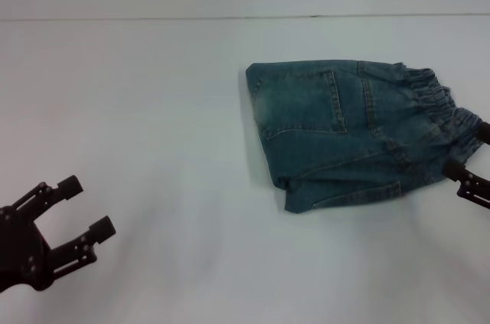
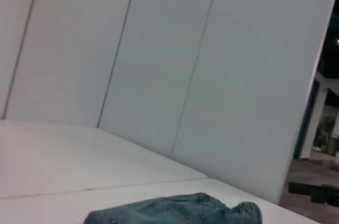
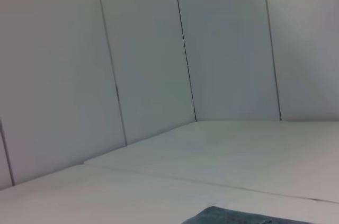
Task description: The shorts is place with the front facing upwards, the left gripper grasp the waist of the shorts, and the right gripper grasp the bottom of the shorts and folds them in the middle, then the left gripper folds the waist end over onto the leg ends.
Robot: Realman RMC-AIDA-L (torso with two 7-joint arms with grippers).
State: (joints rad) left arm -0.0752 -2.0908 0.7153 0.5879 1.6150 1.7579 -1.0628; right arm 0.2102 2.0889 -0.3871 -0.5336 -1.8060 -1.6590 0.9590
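white table (image 1: 153, 109), folded shorts (image 1: 344, 129) on it

In the right wrist view you see a white worktop (image 3: 238, 155) crossed by a thin seam line, with pale wall panels (image 3: 143, 49) rising behind it and meeting in a corner. Dark vertical joints divide the panels, and a small bright spot sits at the top of one joint. At the lower edge of the picture you see only a narrow strip of the shorts (image 3: 238, 216), teal-blue denim lying on the worktop.
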